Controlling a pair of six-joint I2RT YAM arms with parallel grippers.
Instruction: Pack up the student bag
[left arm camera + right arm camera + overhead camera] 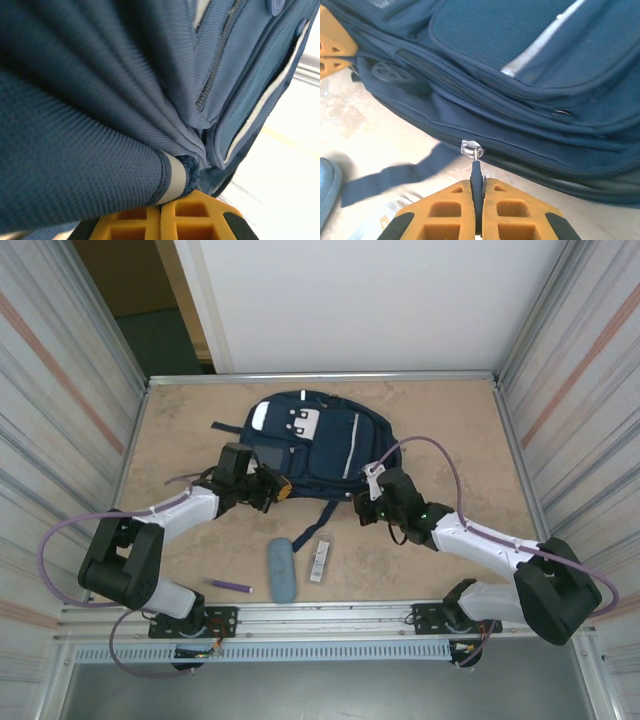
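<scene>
Lying flat at the far middle of the table (460, 430), the one student bag (320, 445) showed you its front pockets, with a dark strap trailing off its near edge toward the arm bases. You had both arms on it, one at each near corner. Your left gripper (272, 486) sat at the bag's near-left side; in the left wrist view its two orange fingers (135, 222) were pressed together on a bunched fold of the navy fabric, at the fold's pale trimmed edge. Your right gripper (366, 502) was at the near-right side, and in the right wrist view its two fingers (515, 210) were closed on the dark zip pull (477, 176), which hung from a silver slider (471, 148) on the bag's lower side seam. Three loose things lay on the table nearer to you, all apart from the bag: one blue-grey pencil case (282, 570), one small white flat item (320, 562) just beside it on the right, and one purple pen (232, 585) to its left.
</scene>
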